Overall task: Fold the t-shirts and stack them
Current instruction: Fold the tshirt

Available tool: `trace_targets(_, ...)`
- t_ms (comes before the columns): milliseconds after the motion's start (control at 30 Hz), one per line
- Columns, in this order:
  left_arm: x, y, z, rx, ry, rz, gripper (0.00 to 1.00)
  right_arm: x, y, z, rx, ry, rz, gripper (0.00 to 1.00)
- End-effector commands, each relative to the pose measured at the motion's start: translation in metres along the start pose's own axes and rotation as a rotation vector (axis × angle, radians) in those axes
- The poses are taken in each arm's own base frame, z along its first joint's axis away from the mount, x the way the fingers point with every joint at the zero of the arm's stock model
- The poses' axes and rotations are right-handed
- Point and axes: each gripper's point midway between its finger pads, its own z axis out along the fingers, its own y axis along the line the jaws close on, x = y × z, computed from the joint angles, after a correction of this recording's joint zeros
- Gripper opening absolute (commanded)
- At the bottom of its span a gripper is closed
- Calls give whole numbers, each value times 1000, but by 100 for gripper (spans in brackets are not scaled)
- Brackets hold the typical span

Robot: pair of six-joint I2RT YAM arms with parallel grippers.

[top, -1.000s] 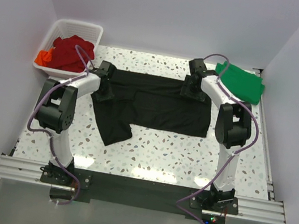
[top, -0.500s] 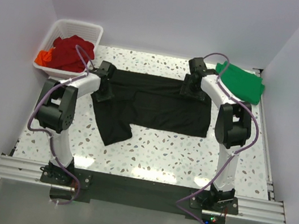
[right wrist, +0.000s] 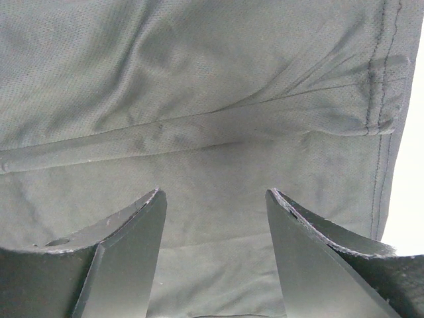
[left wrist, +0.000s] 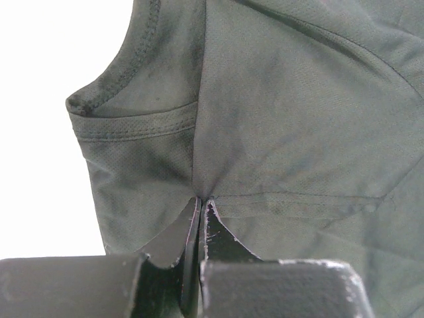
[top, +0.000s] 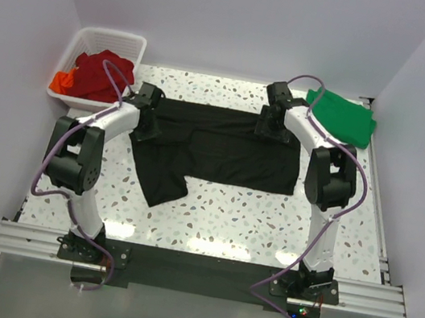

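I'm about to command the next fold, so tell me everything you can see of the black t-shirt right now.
The black t-shirt is thin, finely knit fabric with stitched hems. It lies spread out across the middle of the speckled table, one part trailing toward the near left. It is mostly flat, with shallow creases. The left gripper is shut on a pinch of cloth near its left end, puckering it. The right gripper is open over the far right part, fingers astride a seam; whether they touch the cloth I cannot tell.
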Motion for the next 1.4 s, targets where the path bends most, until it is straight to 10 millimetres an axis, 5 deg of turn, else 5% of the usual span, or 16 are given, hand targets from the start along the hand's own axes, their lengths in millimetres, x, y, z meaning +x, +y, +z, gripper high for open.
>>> trace_targets(0,-5,0,-19,14,-30,6,0,-10,4,-9,0,-33,16,66)
trace_targets(567,28,-11,-31,35,32,65,0,-14,8,-9,-6,-40,10,65)
trace_targets(700,30,-2,-34,0,26,56,33,-14,8,-11,-8,-40,9,66)
trace_targets(933,29,13,-55,-17,-40,33,50,-4,-3,-25,12,-46,32,66)
trace_targets(1000,38,16,-66,-3,-32,38,50,-6,-6,-39,1,-79,57,66)
trace_targets(1367,120,38,-102,56,113,-2,50,52,-46,-71,47,-43,111,66)
